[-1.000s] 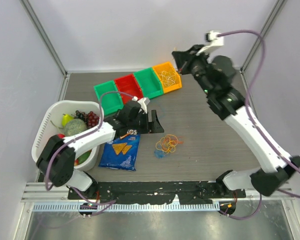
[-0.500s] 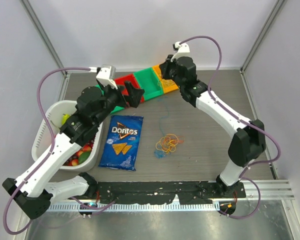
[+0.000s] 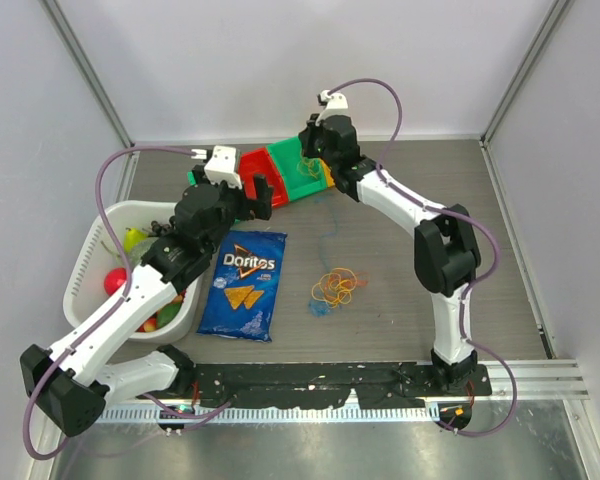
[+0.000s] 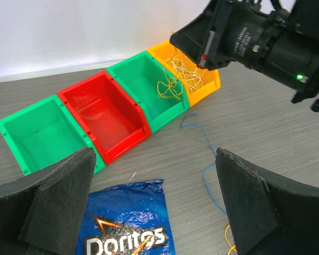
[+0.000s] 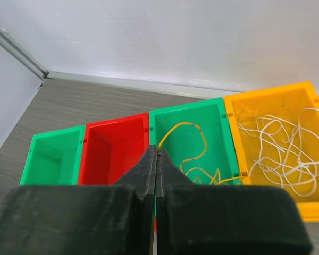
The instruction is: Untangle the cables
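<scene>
Right gripper [image 5: 157,151] pressed together above green bin [image 5: 170,119]; cannot tell if it pinches anything. Left gripper [image 4: 154,183] spread wide. Cables [image 3: 335,288] tangled at its 5 o'clock: take one outer loop, lift slowly.

Orange-yellow cables [image 3: 337,287], blue bag [image 3: 243,285]
</scene>
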Controlling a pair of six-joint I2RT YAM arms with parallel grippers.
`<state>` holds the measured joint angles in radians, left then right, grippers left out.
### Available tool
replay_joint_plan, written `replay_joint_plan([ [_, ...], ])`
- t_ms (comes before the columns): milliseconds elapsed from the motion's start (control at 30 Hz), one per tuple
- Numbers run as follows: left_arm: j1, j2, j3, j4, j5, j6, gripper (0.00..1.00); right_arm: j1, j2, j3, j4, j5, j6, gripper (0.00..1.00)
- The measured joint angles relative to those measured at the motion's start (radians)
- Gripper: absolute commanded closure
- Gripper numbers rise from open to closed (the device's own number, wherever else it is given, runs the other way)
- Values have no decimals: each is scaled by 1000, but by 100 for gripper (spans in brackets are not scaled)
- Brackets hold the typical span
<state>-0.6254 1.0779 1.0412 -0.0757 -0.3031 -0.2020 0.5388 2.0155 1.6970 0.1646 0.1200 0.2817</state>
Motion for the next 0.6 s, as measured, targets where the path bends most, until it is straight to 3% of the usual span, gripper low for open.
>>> replay_joint_plan([
  [200, 2, -27, -14, 15, -3, 2, 2, 0, 156, 119, 26, -18, 17, 99],
  [267, 2, -40, -14, 27, -3, 1, 2, 0, 205, 154, 26, -19, 26, 92],
  [433, 2, -46, -14, 35, -3, 1, 2, 0, 323, 306, -66, -21, 48, 61],
  [600, 2, -46, -14, 35, -2, 0, 2, 0, 326, 345, -220, -13, 66, 55],
])
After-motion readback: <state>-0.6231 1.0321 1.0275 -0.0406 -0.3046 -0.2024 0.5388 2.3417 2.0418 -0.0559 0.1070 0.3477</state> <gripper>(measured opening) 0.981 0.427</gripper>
